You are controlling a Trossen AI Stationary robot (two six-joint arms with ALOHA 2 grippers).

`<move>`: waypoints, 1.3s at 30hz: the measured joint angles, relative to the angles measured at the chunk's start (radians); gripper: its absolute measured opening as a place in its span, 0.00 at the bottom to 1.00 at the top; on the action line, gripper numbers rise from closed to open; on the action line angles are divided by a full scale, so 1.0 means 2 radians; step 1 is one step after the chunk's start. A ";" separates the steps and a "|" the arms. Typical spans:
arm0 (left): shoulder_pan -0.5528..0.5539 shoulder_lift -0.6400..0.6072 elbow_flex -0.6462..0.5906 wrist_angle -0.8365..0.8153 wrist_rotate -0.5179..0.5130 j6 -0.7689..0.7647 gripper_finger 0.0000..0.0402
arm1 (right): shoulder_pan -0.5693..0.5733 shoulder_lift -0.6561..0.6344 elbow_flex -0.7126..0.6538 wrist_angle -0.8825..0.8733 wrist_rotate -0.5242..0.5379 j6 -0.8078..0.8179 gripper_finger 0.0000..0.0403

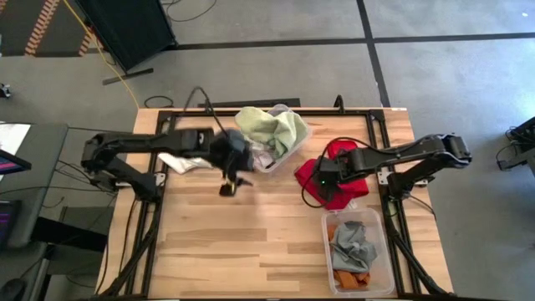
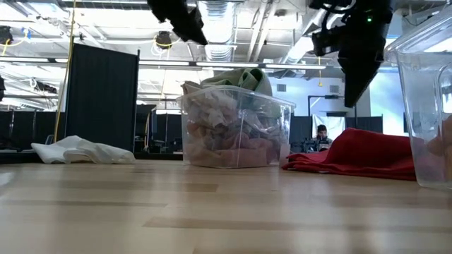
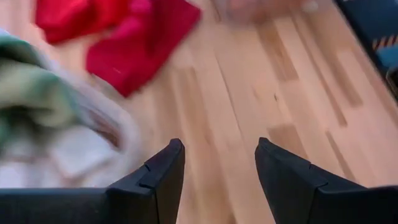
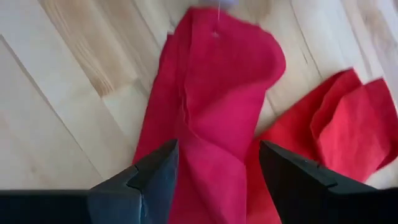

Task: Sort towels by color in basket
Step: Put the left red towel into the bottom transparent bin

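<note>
I see the left gripper (image 3: 217, 171) with jaws apart and empty over bare table (image 3: 298, 93) beside the clear bin (image 1: 280, 142); right gripper (image 4: 214, 168) spread, empty, above the red towels (image 4: 217, 93)

A clear plastic bin (image 2: 236, 130) stuffed with pale cloths (image 2: 219, 120) stands between a white towel (image 2: 81, 150) and a red towel (image 2: 357, 152).
</note>
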 joint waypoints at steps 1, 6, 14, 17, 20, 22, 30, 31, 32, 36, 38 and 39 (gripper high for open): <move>-0.012 0.001 -0.009 0.001 -0.010 -0.004 0.46 | -0.002 0.000 0.000 -0.005 -0.002 0.000 0.63; -0.063 0.000 -0.069 0.046 -0.041 -0.024 0.46 | -0.015 0.000 0.000 -0.028 -0.026 -0.004 0.63; -0.108 0.001 -0.185 0.166 -0.062 -0.064 0.46 | -0.019 0.000 0.000 -0.022 -0.055 -0.016 0.63; -0.119 0.001 -0.233 0.241 -0.064 -0.081 0.46 | -0.019 0.000 0.000 -0.019 -0.058 -0.016 0.63; -0.128 0.001 -0.285 0.330 -0.064 -0.097 0.46 | -0.019 0.009 0.000 -0.017 -0.060 -0.017 0.63; -0.132 0.001 -0.320 0.395 -0.065 -0.107 0.46 | -0.019 0.021 -0.007 -0.001 -0.061 -0.021 0.63; -0.144 0.001 -0.430 0.600 -0.073 -0.154 0.46 | -0.032 0.069 -0.053 0.039 -0.089 -0.042 0.63; -0.145 0.001 -0.439 0.614 -0.074 -0.157 0.46 | -0.036 0.074 -0.058 0.047 -0.100 -0.043 0.63; -0.146 0.001 -0.445 0.621 -0.076 -0.158 0.46 | -0.039 0.078 -0.064 0.057 -0.111 -0.043 0.63; -0.147 0.001 -0.449 0.621 -0.080 -0.158 0.46 | -0.052 0.101 -0.080 0.092 -0.130 -0.053 0.63; -0.147 0.001 -0.449 0.622 -0.081 -0.158 0.46 | -0.058 0.115 -0.086 0.106 -0.131 -0.061 0.63; -0.147 0.001 -0.449 0.622 -0.082 -0.158 0.46 | -0.061 0.123 -0.088 0.115 -0.131 -0.067 0.63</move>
